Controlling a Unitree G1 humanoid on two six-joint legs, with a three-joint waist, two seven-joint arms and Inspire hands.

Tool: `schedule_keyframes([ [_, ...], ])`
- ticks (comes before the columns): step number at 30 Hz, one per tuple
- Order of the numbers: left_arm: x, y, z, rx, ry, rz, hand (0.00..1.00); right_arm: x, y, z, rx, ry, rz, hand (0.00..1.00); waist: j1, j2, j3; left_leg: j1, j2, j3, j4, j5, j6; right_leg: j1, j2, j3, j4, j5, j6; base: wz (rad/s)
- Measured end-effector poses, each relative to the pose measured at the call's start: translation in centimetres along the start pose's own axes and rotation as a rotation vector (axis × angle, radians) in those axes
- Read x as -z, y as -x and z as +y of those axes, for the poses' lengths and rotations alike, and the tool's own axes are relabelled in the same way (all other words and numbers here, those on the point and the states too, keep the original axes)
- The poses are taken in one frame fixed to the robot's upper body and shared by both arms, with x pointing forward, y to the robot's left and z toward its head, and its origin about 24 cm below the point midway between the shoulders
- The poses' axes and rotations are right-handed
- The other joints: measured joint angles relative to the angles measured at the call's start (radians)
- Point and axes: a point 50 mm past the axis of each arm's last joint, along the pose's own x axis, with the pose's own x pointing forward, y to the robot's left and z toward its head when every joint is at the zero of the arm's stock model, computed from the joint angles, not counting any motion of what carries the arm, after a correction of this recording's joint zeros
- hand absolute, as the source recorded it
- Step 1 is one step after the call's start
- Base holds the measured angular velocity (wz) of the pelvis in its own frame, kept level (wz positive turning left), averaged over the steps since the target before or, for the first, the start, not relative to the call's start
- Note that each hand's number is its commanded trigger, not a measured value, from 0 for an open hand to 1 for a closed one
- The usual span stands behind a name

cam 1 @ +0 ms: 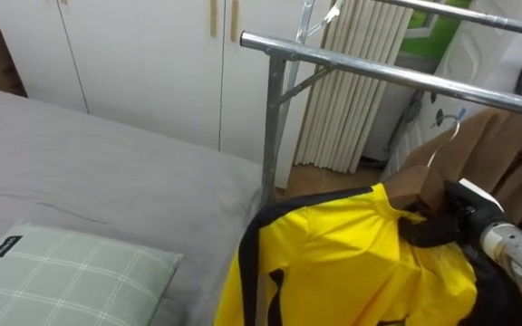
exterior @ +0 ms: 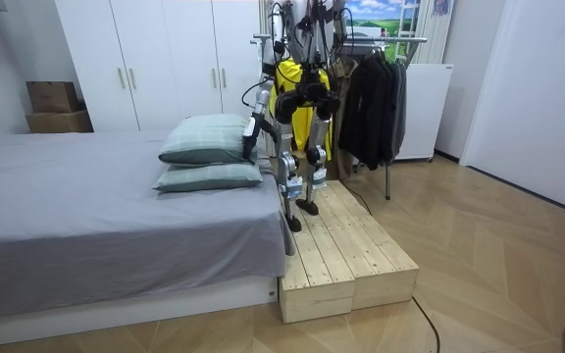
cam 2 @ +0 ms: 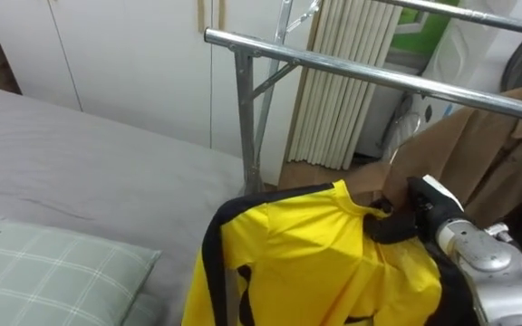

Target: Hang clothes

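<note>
A yellow shirt with black trim (cam 1: 352,263) hangs from my right hand (cam 1: 435,226), whose dark fingers are curled round its collar. A thin metal hanger hook (cam 1: 449,136) rises above the hand and ends just below the grey clothes rail (cam 1: 379,72). The shirt hangs beside the rail's upright post, over the bed's edge. In the room view I stand on a wooden platform (exterior: 346,245) facing the rack, with the yellow shirt (exterior: 295,93) in front of my chest. My left hand (exterior: 250,137) hangs low at the room view's left, beside the pillows.
A brown coat (cam 1: 506,154) hangs on the rail at the right. Dark clothes (exterior: 371,98) hang further along the rack. The grey bed (cam 1: 107,172) with a checked pillow (cam 1: 62,281) lies to my left. White wardrobe doors (cam 1: 152,54) and a pleated cream curtain (cam 1: 352,91) stand behind.
</note>
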Motion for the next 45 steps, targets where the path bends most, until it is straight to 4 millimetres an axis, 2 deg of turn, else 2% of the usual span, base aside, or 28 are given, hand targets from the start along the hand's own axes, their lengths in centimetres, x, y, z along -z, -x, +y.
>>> schedule_keyframes([
  [3,-0.1,0.0,0.1,0.011,0.001,-0.009,0.0,0.0,0.3,-1.0,0.025,0.077,0.021,1.0,0.022,0.0,-0.0002,0.007,0.0,-0.001,0.001,0.0,0.0,0.004,0.0,-0.001,0.003,0.002,-0.007,0.0],
  [7,-0.2,0.0,0.1,0.025,0.008,-0.01,0.0,-0.3,0.3,-1.1,0.039,0.163,0.027,1.0,0.032,-0.001,-0.0004,0.014,-0.002,-0.003,0.0,-0.001,-0.001,0.006,0.0,-0.002,0.017,-0.011,-0.005,0.0],
  [14,-0.2,-0.1,0.4,0.036,0.007,-0.01,0.0,-1.6,0.3,-1.2,0.055,0.272,-0.003,1.0,0.027,-0.001,-0.0006,0.02,-0.001,-0.009,0.001,-0.001,-0.001,0.015,-0.002,-0.008,0.019,-0.015,-0.005,0.02],
  [19,-0.2,-0.1,0.7,0.033,0.005,-0.01,0.0,-2.2,0.4,-1.4,0.084,0.277,-0.033,1.0,0.016,-0.001,-0.001,0.027,-0.001,-0.027,0.001,-0.001,-0.002,0.028,-0.001,-0.011,0.013,-0.024,0.001,0.11],
  [24,-0.1,-0.1,0.9,0.025,0.004,-0.007,0.0,-3.8,0.7,-1.8,0.145,0.283,-0.101,1.0,0.013,-0.003,-0.0022,0.035,0.002,-0.027,-0.001,0.001,-0.006,0.033,0.001,-0.014,0.016,-0.025,-0.003,0.0],
  [28,0.0,-0.1,1.0,0.009,0.001,-0.006,0.0,-3.9,0.7,-2.0,0.183,0.289,-0.107,1.0,0.015,-0.008,-0.0056,0.036,0.003,-0.029,0.0,0.001,-0.006,0.037,0.002,-0.013,0.016,-0.026,-0.004,0.0],
  [40,0.0,-0.1,1.0,0.002,0.001,-0.007,0.0,-4.0,0.8,-2.4,0.276,0.267,-0.125,1.0,0.015,-0.006,-0.0053,0.037,0.006,-0.027,0.0,0.001,-0.01,0.036,0.003,-0.018,0.015,-0.023,-0.008,0.0],
  [45,0.0,-0.1,0.9,0.004,-0.001,-0.005,0.0,-3.6,0.8,-2.5,0.242,0.156,-0.125,1.0,0.014,-0.002,-0.004,0.037,0.007,-0.03,0.0,0.001,-0.011,0.034,0.001,-0.032,0.015,-0.024,-0.011,0.0],
])
